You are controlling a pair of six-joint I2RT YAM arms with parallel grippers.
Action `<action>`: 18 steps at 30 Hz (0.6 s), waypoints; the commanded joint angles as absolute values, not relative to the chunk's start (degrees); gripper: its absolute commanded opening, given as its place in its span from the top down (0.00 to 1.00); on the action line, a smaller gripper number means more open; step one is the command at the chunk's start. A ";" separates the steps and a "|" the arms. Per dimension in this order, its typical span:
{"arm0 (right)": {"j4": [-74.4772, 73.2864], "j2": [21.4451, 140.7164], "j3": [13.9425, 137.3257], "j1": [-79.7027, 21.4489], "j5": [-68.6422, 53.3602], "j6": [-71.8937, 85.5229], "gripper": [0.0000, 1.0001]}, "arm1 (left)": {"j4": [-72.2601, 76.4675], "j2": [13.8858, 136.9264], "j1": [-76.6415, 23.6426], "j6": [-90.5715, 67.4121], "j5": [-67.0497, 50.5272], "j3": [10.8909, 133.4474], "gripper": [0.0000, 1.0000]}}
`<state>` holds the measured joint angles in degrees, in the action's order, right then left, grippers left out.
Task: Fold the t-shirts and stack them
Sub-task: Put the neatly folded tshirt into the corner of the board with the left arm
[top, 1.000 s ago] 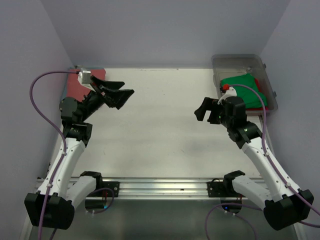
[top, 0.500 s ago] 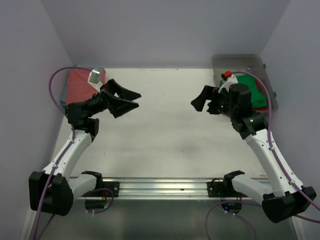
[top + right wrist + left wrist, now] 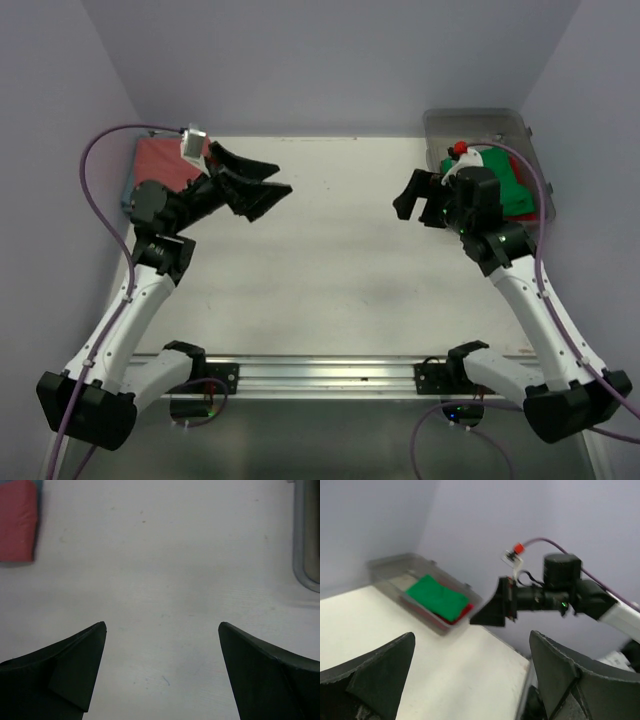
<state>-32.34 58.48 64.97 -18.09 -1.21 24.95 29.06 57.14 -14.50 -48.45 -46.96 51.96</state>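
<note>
Your clear plastic bin (image 3: 480, 122) is sitting at the far right corner of the tabletop (image 3: 330, 260), holding a bright green t-shirt (image 3: 437, 596) over a red t-shirt (image 3: 465, 611). A folded salmon-red t-shirt (image 3: 160, 165) is lying far left. Your left pincer (image 3: 280, 178) and right pincer (image 3: 405, 195) are hovering face to face, both spread wide, empty.

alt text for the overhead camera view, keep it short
Over a white table, the left end effector and right end effector face each other, both open and empty. A folded red shirt lies at the far left; a clear bin at the far right holds a green shirt over red cloth.
</note>
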 commanded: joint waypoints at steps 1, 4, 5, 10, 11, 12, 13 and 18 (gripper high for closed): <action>-43.03 66.41 69.60 -18.02 23.63 24.51 0.01 | -10.95 60.81 -17.22 -24.37 -19.95 61.95 0.00; -45.87 70.04 71.36 -17.93 33.46 25.48 0.01 | -19.14 64.59 -17.93 -23.56 -6.56 63.72 0.00; -46.66 72.14 71.72 -17.93 36.71 25.66 0.01 | -20.47 66.69 -18.10 -23.38 -4.24 63.72 0.00; -48.69 79.09 74.97 -17.23 39.55 26.98 0.01 | -31.28 73.99 -19.16 -23.64 10.17 66.00 0.00; -48.78 80.75 75.23 -17.05 41.03 27.24 0.01 | -32.68 76.18 -19.42 -23.82 10.98 66.44 0.00; -48.78 81.47 75.67 -16.79 41.83 27.33 0.01 | -34.44 77.07 -19.86 -23.82 11.07 67.05 0.00; -48.87 82.43 75.93 -16.53 42.18 27.42 0.01 | -35.15 77.95 -20.12 -23.47 10.12 67.32 0.00; -51.24 90.41 82.15 -7.14 40.97 29.18 0.01 | -33.15 76.56 -21.27 -23.56 9.76 63.39 0.00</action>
